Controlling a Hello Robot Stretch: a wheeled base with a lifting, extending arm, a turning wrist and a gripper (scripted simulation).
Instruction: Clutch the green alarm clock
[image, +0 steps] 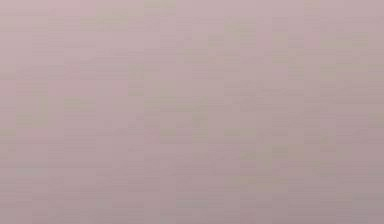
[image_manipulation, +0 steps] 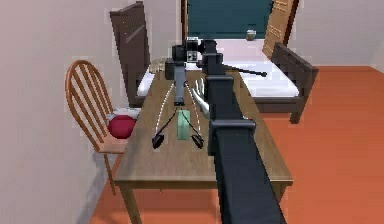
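Observation:
A small green upright thing (image_manipulation: 183, 125), possibly the alarm clock, shows on or just above the wooden table (image_manipulation: 150, 165) in the arm side view. My gripper (image_manipulation: 178, 142) reaches over the table with its two thin fingers (image_manipulation: 157, 140) on either side of the green thing. I cannot tell whether the gripper holds anything. The dark arm bar (image_manipulation: 235, 160) runs up from the bottom edge across the tabletop.
A round-backed wooden chair (image_manipulation: 88, 95) with a red cushion (image_manipulation: 122, 127) stands at the table's left. A dark-framed bed (image_manipulation: 262, 72) with white sheets lies beyond the table. Orange floor (image_manipulation: 340, 140) lies to the right. A plain pinkish wall (image: 192, 112) faces the forward view.

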